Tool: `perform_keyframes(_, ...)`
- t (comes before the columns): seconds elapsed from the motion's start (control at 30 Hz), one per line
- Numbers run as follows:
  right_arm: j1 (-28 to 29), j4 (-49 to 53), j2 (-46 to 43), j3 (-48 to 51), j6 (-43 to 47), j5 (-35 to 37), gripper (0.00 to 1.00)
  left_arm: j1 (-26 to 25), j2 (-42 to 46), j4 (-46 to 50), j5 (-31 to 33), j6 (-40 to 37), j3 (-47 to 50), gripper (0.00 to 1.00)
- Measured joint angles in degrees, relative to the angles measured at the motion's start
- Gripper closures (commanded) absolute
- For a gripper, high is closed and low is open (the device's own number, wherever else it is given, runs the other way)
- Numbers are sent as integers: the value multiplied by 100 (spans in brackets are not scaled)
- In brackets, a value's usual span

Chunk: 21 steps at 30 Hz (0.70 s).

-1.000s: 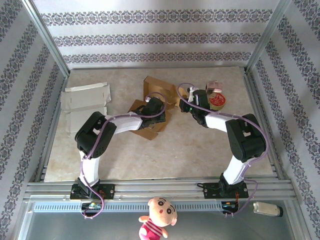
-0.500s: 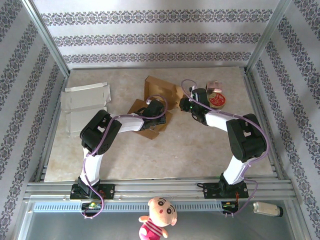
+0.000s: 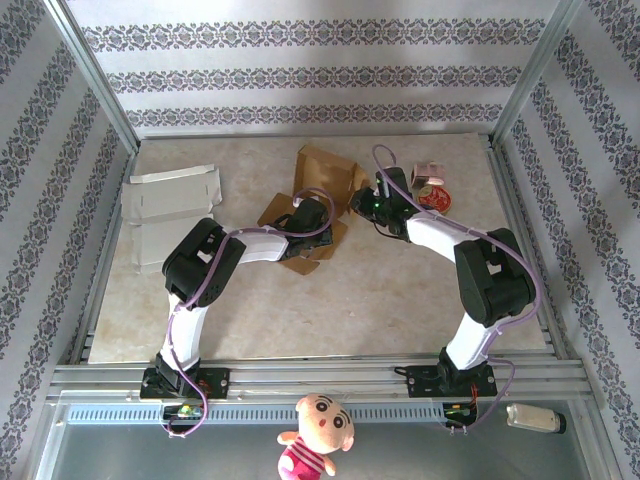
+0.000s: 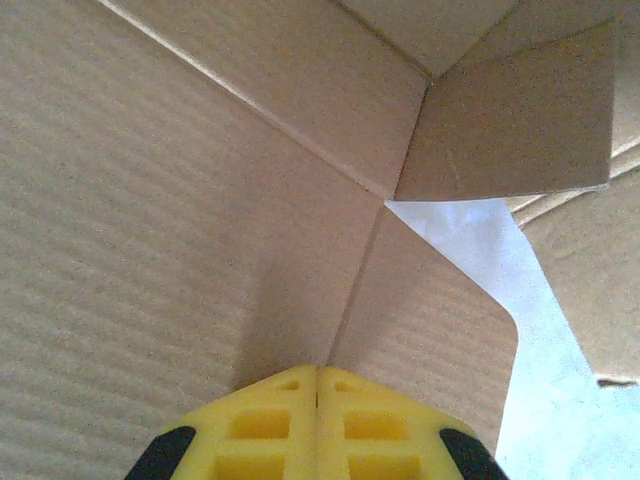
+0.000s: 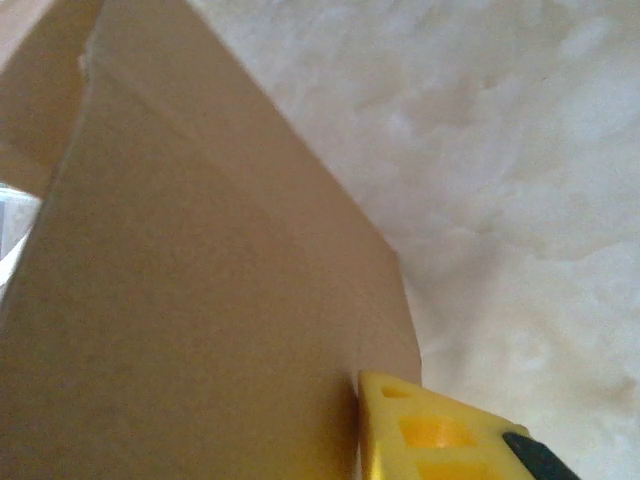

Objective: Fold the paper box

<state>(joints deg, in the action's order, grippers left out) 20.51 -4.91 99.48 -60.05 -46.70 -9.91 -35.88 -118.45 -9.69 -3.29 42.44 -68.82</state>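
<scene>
Currently | paper box (image 3: 322, 180): middle of tabletop (image 3: 400, 290), half-formed, 1 flap (image 5: 200, 300) raised | left fingers (image 4: 262, 428): closed, pressed at the base crease (image 4: 350, 290), likely pinning it down | right fingers (image 5: 425, 432): against the raised flap, probably steadying it; partly open, not gripping

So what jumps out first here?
The half-folded brown box stands in the middle of the table, with the left arm and right arm meeting at it. Next come the flat white boxes by the left edge, and a doll in front, below the arms' bases.
</scene>
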Motion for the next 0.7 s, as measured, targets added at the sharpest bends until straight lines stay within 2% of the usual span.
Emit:
perform_keyframes(0.37,424,173,-52,-22,-271,396,74,31,-31,-33,-127,28,-22,100)
perform_keyframes(0.5,640,-118,-33,164,-267,748,75,48,-31,-72,-199,98,-22,100)
perform_keyframes(0.7,752,-782,44,673,-247,970,76,76,4,-109,-273,164,-2,86)
